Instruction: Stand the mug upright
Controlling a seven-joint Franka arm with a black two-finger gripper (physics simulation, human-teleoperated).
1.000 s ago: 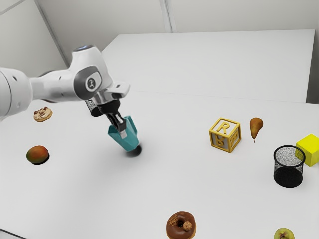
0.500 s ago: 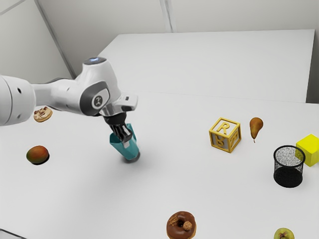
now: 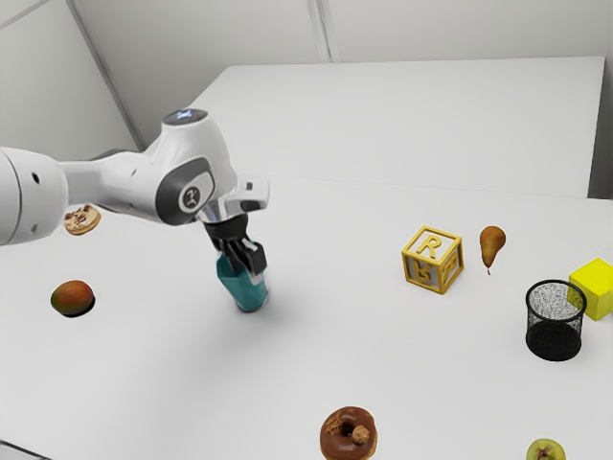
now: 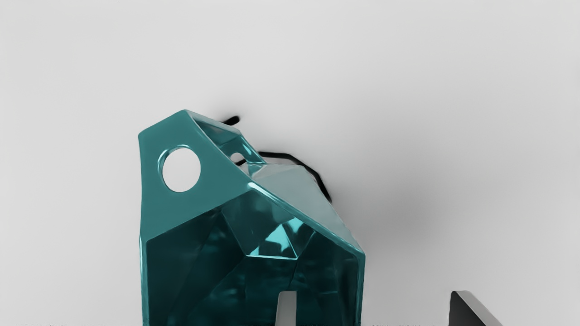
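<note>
Mug (image 3: pixel 245 290) has tilted nearer upright; gripper (image 4: pixel 372 296) is open astride its wall. Righting looks nearly done; final seating unconfirmed.

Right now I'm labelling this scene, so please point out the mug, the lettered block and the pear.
Mug (image 3: pixel 247 291), exterior view: outer side wall.
Lettered block (image 3: pixel 432 249), exterior view: top face.
Pear (image 3: pixel 492 241), exterior view: its wide, rounded part.

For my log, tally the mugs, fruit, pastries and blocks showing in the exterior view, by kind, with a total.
Mug: 1
Fruit: 3 (mango, pear, green fruit)
Pastries: 2 (chocolate doughnut, pale-topped pastry)
Blocks: 2 (letter block, yellow cube)
Total: 8
</note>
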